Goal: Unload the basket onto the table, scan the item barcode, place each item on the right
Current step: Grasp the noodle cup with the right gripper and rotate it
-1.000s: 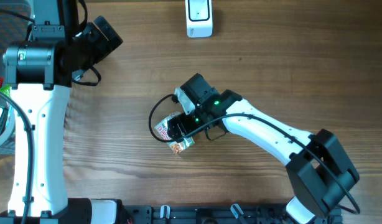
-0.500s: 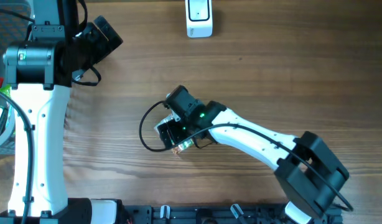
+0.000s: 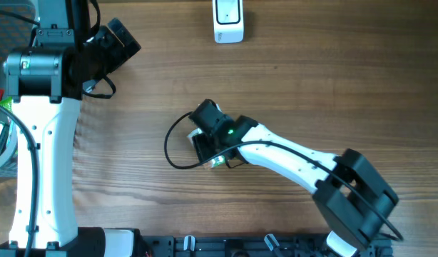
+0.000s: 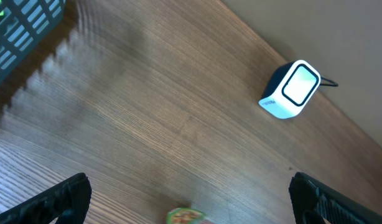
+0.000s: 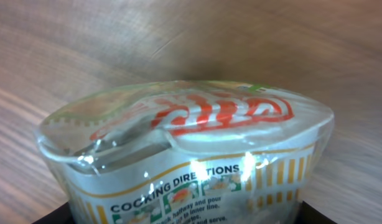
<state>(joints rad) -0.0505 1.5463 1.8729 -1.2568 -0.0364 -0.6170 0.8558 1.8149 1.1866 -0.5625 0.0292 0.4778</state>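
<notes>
Right tool (image 3: 205,148), overhead view: it sits over the film-wrapped white noodle cup (image 3: 217,163) mid-table; I cannot tell whether it grips. Left wrist view: my left tool (image 4: 190,186) stands wide above the brown wooden table (image 4: 147,112), with the white box-shaped scanner (image 4: 290,90) beyond. Right wrist view: the noodle cup fills the frame, red-printed lid uppermost.

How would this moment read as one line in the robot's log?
step: grasp | right claw: over plastic-wrapped instant noodle cup, grip unclear | left claw: open, empty | white box-shaped scanner: apart from cup

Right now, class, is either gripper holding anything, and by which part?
The left gripper is open and empty. The right gripper straddles the noodle cup at its sides; a firm grip cannot be told.
</notes>
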